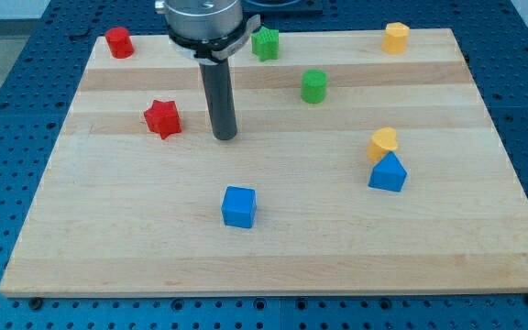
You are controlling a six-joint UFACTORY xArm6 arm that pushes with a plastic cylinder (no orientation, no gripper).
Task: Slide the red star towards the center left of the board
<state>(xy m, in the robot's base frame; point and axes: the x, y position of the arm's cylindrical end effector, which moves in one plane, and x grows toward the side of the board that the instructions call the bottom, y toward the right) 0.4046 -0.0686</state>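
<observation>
The red star [163, 118] lies on the wooden board [273, 247] at the view's left, a little above mid-height. My tip [225, 137] rests on the board to the right of the star, about a block's width apart from it and not touching. The dark rod rises from the tip to the arm's head at the view's top.
A red cylinder [119, 42] sits at the top left corner. A green star [265, 43] and a green cylinder [313, 86] lie at the top middle. A yellow block [395, 38] is at the top right. Another yellow block [383, 142] touches a blue triangular block [388, 173] at the right. A blue cube [239, 206] lies below centre.
</observation>
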